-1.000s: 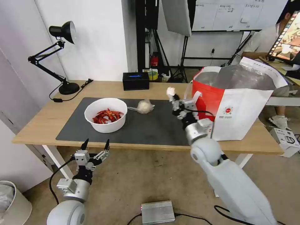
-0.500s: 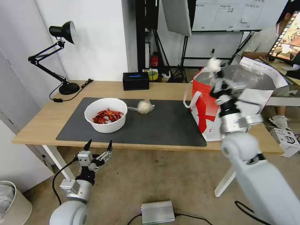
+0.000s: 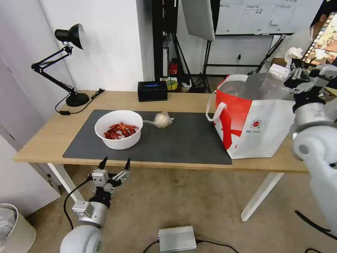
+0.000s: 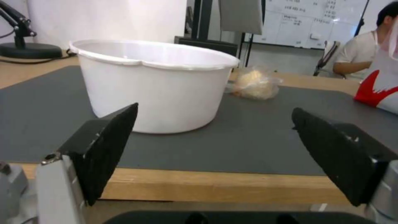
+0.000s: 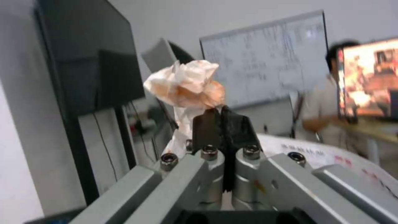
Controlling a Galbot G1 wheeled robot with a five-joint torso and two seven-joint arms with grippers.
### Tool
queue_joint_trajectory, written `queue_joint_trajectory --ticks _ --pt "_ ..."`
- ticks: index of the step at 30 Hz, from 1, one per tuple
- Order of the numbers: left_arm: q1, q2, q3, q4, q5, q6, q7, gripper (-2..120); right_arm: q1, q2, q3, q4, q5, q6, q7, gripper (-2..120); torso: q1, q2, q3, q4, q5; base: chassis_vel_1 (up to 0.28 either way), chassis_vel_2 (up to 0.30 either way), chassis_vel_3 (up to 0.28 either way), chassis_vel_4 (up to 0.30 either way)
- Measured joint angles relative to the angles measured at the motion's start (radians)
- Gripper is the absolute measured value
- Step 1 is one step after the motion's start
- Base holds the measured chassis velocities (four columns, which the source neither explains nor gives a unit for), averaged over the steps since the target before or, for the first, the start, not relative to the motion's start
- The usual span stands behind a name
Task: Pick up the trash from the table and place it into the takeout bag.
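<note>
**Right gripper holding tissue above takeout bag; left gripper idle in front of table edge**

Head view: The long light-wood table [image 3: 182, 100] on white legs carries a large dark grey mat [image 3: 175, 140]. On the mat stand a white round bowl of red crayfish shells [image 3: 119, 133] and, near it, a knotted clear bag with a white lump [image 3: 161, 120]. A small black box [image 3: 152, 91] and a black desk lamp [image 3: 66, 66] sit toward the far edge. The large red-and-white takeout bag [image 3: 252, 130] with silver foil lining stands open at the table's right end. The right gripper [image 3: 297, 66] is raised above the bag's far right rim, pinching a crumpled white tissue [image 3: 293, 54]. The left gripper [image 3: 114, 165] is held in front of the near table edge, fingers spread. The floor is beige; white walls, a whiteboard and light stands lie behind.

Left wrist view: The black finger pads [image 4: 110, 146] stand wide apart, framing the bowl [image 4: 153, 84] and knotted bag [image 4: 253, 84] on the mat [image 4: 248, 140].

Right wrist view: The fingers [image 5: 222, 127] are pressed together on the stained tissue [image 5: 186, 85].
</note>
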State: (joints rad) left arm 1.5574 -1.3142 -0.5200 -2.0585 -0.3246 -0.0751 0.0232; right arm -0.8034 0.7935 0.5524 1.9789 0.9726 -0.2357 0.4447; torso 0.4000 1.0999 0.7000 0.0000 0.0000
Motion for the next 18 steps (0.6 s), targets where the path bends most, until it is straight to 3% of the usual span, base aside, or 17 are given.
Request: queue_joint_trajectory --ticks 9,18 --pt "0.005 0.001 -0.003 -0.004 0.001 -0.001 0.005 100 0.112 -0.048 -0.023 -0.069 0.19 -0.195 0.085 0 0.0 0.0 0.0 0.0 0.0001 0.0 0.0 0.0 0.0" --pt "0.012 -0.006 -0.002 -0.01 0.0 -0.011 0.01 100 0.208 -0.044 -0.1 -0.125 0.293 -0.274 0.174 0 0.0 0.0 0.0 0.0001 0.0 0.0 0.0 0.0 0.0"
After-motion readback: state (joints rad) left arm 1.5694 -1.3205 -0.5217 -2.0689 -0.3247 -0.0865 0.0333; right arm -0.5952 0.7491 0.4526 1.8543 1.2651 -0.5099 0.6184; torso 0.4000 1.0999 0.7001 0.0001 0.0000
